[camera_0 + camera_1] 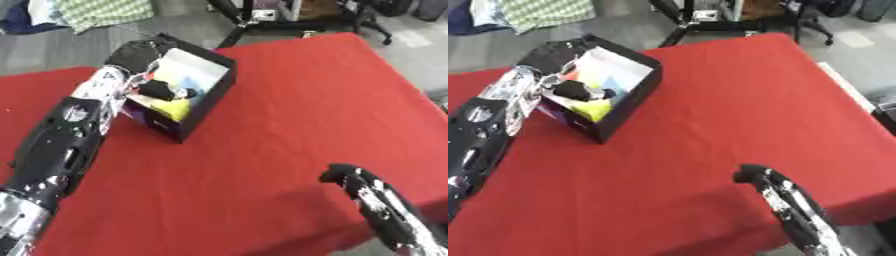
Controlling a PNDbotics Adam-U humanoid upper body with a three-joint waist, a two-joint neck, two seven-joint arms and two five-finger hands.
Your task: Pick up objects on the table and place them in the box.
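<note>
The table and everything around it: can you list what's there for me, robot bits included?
Table: one, covered in red cloth, fills most of the view.
Box: one, black outside and white inside, open, on the table's far left part.
Things in the box: several, yellow, blue and orange patches; I can't tell what each is.
Checked cloth: one, green and white, on the floor beyond the table, far left.
Black stand legs: on the floor beyond the table's far edge.
Left hand: one, black, reaching into the box; whether it holds anything is unclear.
Right hand: one, black, fingers curled, holding nothing, over the table's near right.
</note>
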